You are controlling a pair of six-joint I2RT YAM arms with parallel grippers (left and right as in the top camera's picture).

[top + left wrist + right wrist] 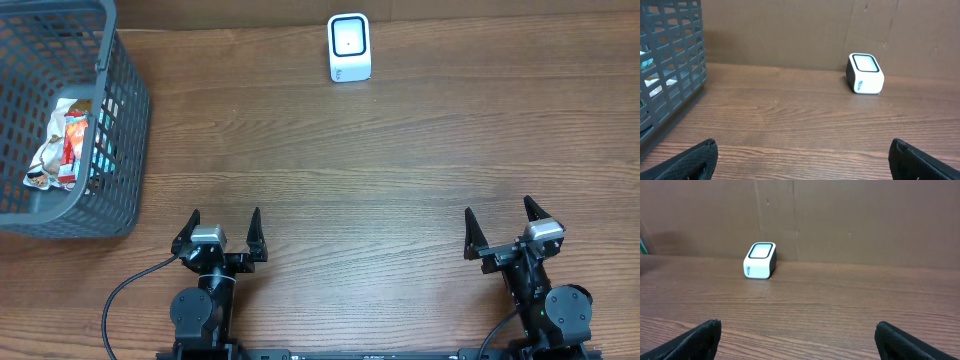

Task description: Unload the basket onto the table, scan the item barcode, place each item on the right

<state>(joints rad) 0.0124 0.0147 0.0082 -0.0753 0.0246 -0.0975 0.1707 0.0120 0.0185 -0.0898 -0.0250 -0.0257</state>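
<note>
While both jaws gape wide, a crinkled white-and-red packet [60,152] lies in the grey basket [128,135].

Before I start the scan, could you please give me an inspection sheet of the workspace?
Surface: wooden table, no spills seen.
Job's things: white barcode scanner stands at the far edge; snack packets lie inside the grey basket at the left edge.
Clutter: nothing seen.
End effectors: left end effector and right end effector are both open and empty, at the near edge.
Cables: black cable curves away from the left end effector.
Surroundings: brown panel wall behind the table.
</note>
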